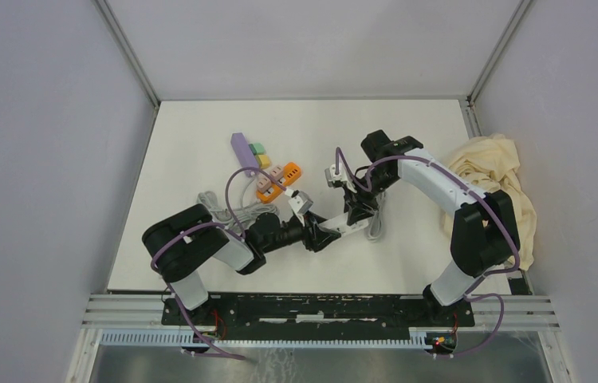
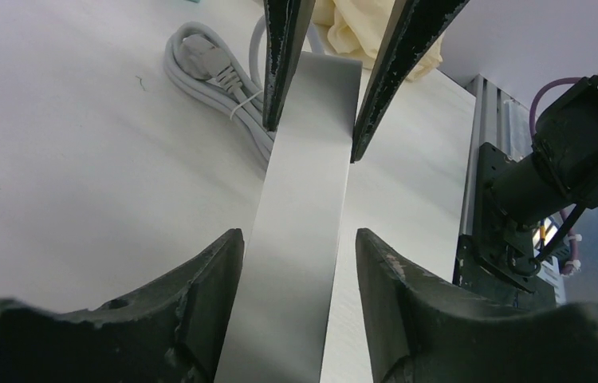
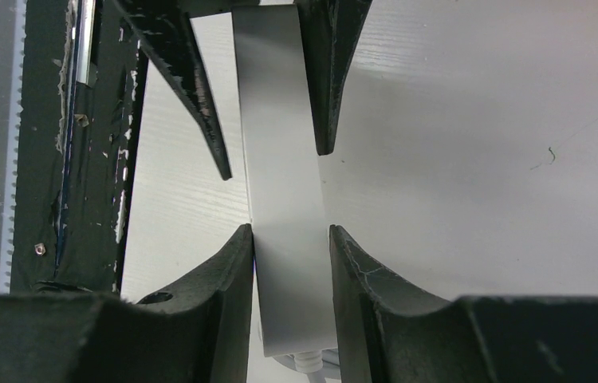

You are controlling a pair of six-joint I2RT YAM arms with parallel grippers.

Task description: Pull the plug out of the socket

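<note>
Both arms meet near the middle of the tabletop point(image 1: 200, 144), where the white socket strip point(image 1: 342, 226) is held up above the table. The left tool point(image 2: 312, 132) is opening around one end of this strip, and the right tool point(image 3: 276, 163) grips it from the opposite end. The grey cable point(image 2: 216, 80) lies coiled beside them; its plug is on the coil.

cream cloth point(image 1: 497, 185) at the table's point(image 1: 192, 144) right edge, coloured blocks point(image 1: 268, 167) rear-left

No legible text or labels anywhere.
</note>
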